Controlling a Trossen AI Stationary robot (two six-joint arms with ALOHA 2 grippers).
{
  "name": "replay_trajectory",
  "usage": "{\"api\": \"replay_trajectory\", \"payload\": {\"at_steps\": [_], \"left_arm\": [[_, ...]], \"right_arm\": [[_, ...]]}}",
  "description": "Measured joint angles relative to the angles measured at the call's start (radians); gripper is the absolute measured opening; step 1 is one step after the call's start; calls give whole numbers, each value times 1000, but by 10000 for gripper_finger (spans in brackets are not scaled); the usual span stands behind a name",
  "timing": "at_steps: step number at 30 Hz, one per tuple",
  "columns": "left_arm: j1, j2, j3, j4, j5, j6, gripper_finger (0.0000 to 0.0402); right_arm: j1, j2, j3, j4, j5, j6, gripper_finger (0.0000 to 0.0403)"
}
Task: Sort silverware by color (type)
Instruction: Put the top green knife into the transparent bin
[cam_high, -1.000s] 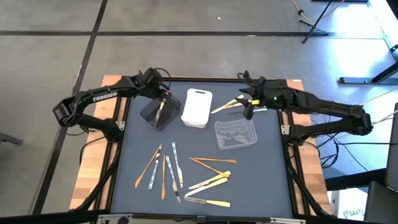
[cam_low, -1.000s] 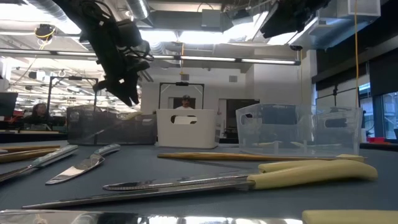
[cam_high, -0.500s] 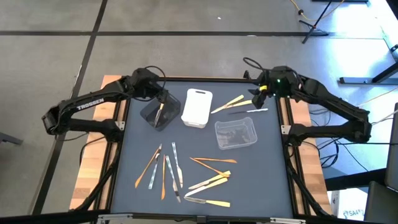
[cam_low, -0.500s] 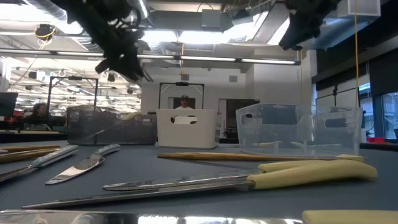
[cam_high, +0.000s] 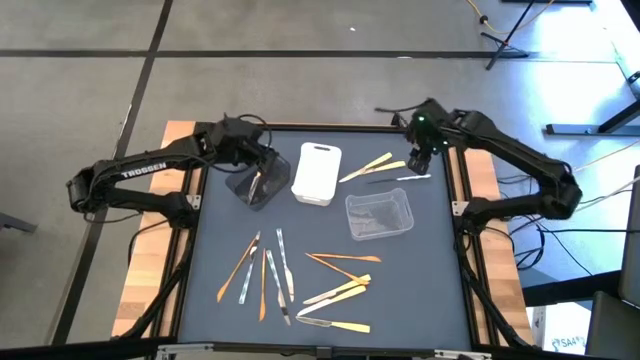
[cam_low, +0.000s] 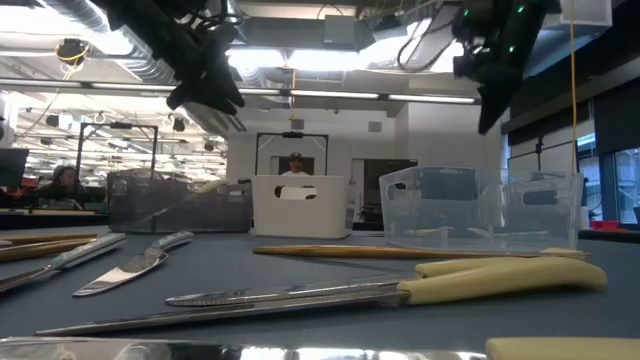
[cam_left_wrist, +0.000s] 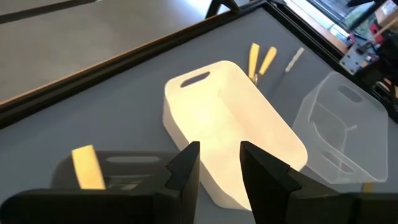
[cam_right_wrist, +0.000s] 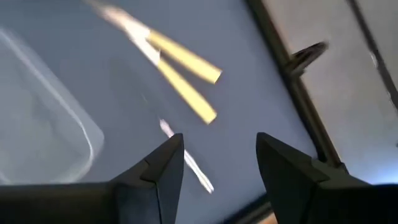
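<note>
Right gripper (cam_right_wrist: 214, 165), released and empty, is hovering over two yellow-handled utensils (cam_right_wrist: 180, 78); descent should straddle one handle squarely.

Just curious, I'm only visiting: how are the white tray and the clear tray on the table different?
The white tray is opaque and looks empty in the left wrist view; the clear tray is see-through. The white tray sits nearer the table's back edge, the clear tray more toward the middle. Both are small, rounded bins standing upright.
</note>
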Motion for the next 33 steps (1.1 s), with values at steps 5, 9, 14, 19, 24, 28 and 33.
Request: {"api": "replay_trajectory", "payload": {"at_steps": [5,9,14,19,24,28,33], "left_arm": [[-30,0,0,0,-2,0,109],[-51,1,0,0,-3,0,109],[-76,1,0,0,-57,1,109],[-92,1,0,-1,-90,1,109],[-96,1,0,-1,-95,1,109],[-96,1,0,-1,-95,0,109],[-96,1,0,-1,-95,0,109]], "right_arm": [[3,105,0,-85,0,-108,186],[3,166,-24,-102,0,-114,186],[3,178,-125,-39,0,-138,186],[3,179,-251,74,1,-181,186],[3,179,-356,220,10,-222,186],[3,179,-409,305,45,-239,186],[3,179,-434,332,35,-246,186]]}}
